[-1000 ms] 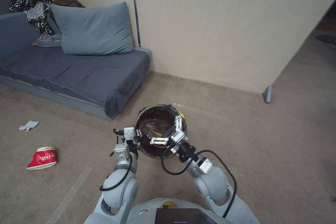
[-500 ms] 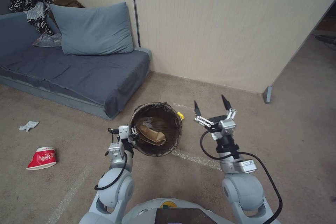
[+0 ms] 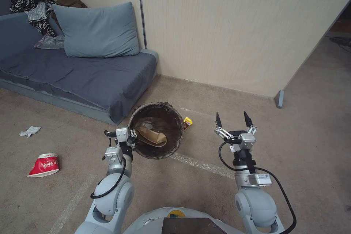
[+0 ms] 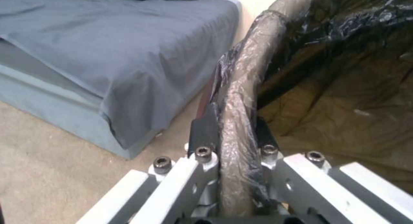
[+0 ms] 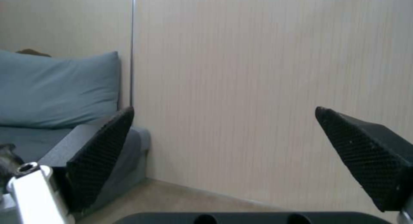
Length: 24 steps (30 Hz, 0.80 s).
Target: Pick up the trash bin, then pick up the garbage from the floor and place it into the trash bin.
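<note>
1. Looks like a mock living room, home-style set.
2. Low grey-blue sofa bed [image 3: 84,76] against the wall, matching pillow [image 3: 97,31], pile of clothes [image 3: 34,7] in the corner.
3. Beige carpet floor [image 3: 299,161] with pale tape lines.
4. Walls are light panel partitions [image 3: 234,25]; one ends at a free edge, opening to another area on the right.
</note>
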Tool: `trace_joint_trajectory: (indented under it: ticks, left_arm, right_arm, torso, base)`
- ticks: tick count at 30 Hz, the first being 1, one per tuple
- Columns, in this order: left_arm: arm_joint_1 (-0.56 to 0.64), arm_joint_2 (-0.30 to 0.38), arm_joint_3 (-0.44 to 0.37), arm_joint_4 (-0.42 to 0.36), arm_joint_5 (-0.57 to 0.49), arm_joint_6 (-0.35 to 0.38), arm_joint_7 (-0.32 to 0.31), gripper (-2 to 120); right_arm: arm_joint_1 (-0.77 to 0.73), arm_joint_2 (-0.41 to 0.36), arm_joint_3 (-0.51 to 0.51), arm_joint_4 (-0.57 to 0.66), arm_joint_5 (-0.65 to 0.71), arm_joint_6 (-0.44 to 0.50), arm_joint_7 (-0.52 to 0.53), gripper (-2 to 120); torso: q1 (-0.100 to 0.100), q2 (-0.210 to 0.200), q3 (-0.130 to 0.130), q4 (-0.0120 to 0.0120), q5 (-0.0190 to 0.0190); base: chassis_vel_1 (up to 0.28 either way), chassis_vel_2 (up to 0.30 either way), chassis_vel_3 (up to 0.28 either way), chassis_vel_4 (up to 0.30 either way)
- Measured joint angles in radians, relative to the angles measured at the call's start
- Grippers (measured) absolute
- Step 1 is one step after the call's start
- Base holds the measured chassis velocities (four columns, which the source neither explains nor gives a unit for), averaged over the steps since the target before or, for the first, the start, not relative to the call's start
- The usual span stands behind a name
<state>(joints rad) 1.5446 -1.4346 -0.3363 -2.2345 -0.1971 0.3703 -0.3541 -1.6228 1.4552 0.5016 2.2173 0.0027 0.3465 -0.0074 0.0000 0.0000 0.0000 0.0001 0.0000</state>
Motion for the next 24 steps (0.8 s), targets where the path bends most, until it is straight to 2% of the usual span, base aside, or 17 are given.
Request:
trace_joint_trajectory:
  ticks: [13, 24]
  left_arm:
    - [-0.001, 0.004, -0.029, -0.022, 0.006, -0.009, 0.001, 3]
    - [-0.003, 0.003, -0.036, -0.009, 0.025, -0.037, 0.01, 3]
  right_arm:
    - [-0.027, 0.022, 0.039, -0.075, 0.042, 0.04, 0.022, 99]
    - [-0.011, 0.026, 0.04, -0.107, 0.057, 0.063, 0.015, 99]
  torso:
    - [0.0, 0.0, 0.0, -0.0001, 0.0]
    - [0.0, 0.0, 0.0, -0.0001, 0.0]
  base:
    - [0.0, 0.0, 0.0, 0.0]
    - [0.0, 0.0, 0.0, 0.0]
